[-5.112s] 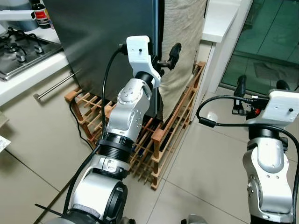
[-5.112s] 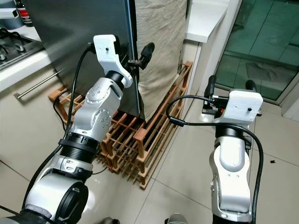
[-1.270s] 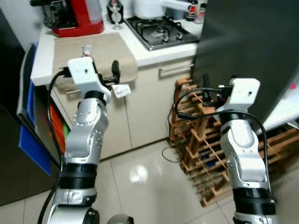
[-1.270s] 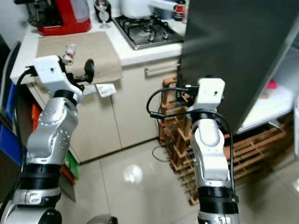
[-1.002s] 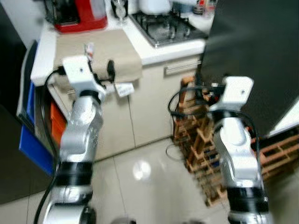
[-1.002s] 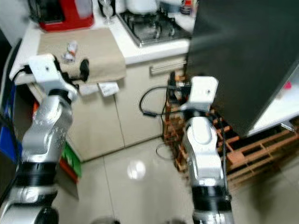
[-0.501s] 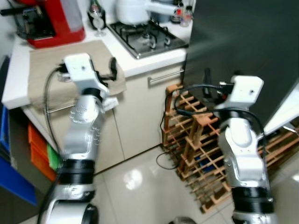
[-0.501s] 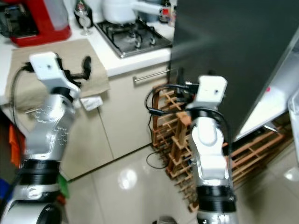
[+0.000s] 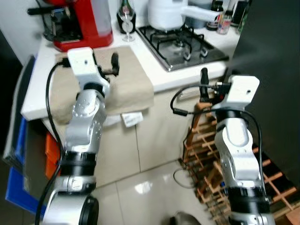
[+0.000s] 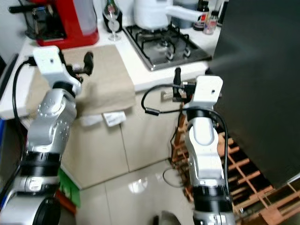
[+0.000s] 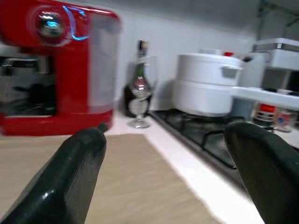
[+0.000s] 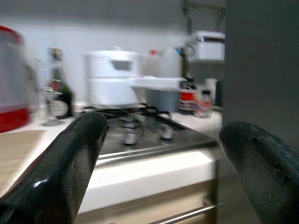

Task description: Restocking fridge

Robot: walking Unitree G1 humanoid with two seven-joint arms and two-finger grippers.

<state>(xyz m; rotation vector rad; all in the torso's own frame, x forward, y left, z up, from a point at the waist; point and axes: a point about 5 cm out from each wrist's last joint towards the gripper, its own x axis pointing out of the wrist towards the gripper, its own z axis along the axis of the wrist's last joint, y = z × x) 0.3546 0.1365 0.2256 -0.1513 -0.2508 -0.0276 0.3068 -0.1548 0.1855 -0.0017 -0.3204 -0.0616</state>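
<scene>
Though set on restocking the fridge (image 9: 276, 70), carries nothing yet; judged to be a fetch step, turned toward the worktop (image 9: 35, 101) in search of stock. Holds the left gripper (image 11: 168, 154) wide open and empty, raised over the beige cloth (image 9: 131, 86) left of the hob (image 9: 180, 44). Keeps the right gripper (image 12: 163, 154) equally wide and empty, level with the worktop's front edge just right of the hob, above the wooden wine rack (image 9: 201, 150). Finds the fridge itself as a dark door rising right of the hob. Shows behind and left of the hob a red coffee machine (image 9: 79, 23), a wine glass (image 9: 125, 18) and dark bottle, and on the hob a white pot (image 9: 164, 11); cannot tell which of these, if any, belongs in the fridge.

Calls next for picking an item out, closing in on the worktop and lowering one gripper around it, with care near the glass, likely to tip at a nudge.

Differs from five seconds back: then faced the fridge's side and the wine rack, left gripper up at the door edge; now looks at the worktop instead, a turn of the camera and body, not of the things. Has since swung the hob nearer the middle of the view.
</scene>
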